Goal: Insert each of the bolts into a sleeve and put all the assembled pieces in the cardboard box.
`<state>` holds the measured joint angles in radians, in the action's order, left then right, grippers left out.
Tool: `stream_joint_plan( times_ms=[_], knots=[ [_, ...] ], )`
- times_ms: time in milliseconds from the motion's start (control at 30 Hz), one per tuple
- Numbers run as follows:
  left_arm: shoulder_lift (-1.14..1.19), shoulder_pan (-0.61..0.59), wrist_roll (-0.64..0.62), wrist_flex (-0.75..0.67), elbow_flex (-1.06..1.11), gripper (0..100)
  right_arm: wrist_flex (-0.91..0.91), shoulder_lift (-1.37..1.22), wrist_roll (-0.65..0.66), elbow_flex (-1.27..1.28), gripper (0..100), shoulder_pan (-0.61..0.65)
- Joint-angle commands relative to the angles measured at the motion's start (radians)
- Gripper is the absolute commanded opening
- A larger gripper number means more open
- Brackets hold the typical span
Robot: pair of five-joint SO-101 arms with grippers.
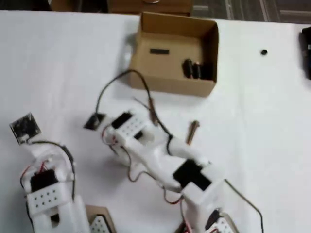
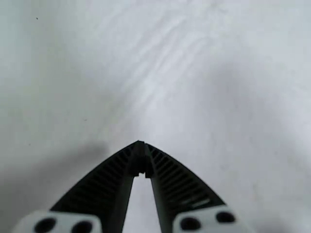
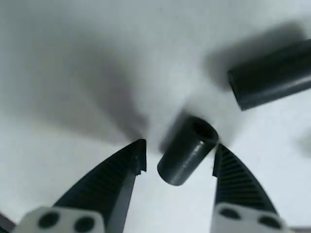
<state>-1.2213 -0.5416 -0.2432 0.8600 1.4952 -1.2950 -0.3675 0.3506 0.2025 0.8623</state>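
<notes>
sleeve [image 3: 187, 150]: dark, smooth, matt plastic | cardboard box [image 1: 170, 83]: brown matt card | table cover [image 2: 194, 73]: white, faintly creased cloth | bolt [image 1: 193, 132]: dull brown metal

The right hand [image 3: 179, 148] stands spread over the tabletop [image 3: 73, 58], a dark sleeve [image 3: 187, 151] lying in the gap between its fingers and a second sleeve [image 3: 272, 80] near, past one fingertip. The right arm [image 1: 160, 160] and its looping cable [image 1: 104, 92] lie slantwise before the cardboard box [image 1: 172, 85], whose open top has room beside the black pieces [image 1: 197, 69] in one corner.
</notes>
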Motion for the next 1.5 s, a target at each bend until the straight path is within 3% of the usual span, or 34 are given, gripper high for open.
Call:
stream_joint_plan(
  times_ms=[0, 233, 467, 600, 833, 1100, 1233, 1367, 1467],
  knots=[
    [-0.005, -0.008, 0.006, -0.003, -0.028, 2, 0.013, -0.047, 0.002, -0.058, 19.9, -0.001],
    [-0.005, -0.006, 0.006, -0.003, -0.027, 2, 0.013, -0.094, 0.002, -0.098, 1.2, -0.001],
    [-0.005, 0.018, 0.009, 0.003, -0.027, 2, 0.013, -0.087, -0.002, -0.098, 2.1, -0.001],
    [-0.005, 0.02, 0.009, 0.003, -0.027, 2, 0.008, -0.067, -0.072, -0.107, 2.1, -0.005],
    [-0.005, 0.041, 0.012, 0.0, -0.031, 2, 0.01, 0.242, -0.106, -0.11, 2.1, -0.116],
    [0.002, 0.354, 0.071, 0.097, -0.265, 2, 0.007, 0.71, -0.166, -0.101, 2.1, -0.527],
    [0.023, 0.545, -0.044, 0.166, -0.417, 2, 0.007, 0.888, -0.16, -0.031, 2.0, -0.704],
    [0.221, 0.717, -0.092, 0.195, -0.572, 2, 0.005, 1.038, -0.158, 0.092, 2.0, -0.803],
    [0.46, 0.764, -0.166, 0.196, -0.711, 2, 0.007, 1.13, -0.114, 0.18, 2.0, -0.825]
  ],
)
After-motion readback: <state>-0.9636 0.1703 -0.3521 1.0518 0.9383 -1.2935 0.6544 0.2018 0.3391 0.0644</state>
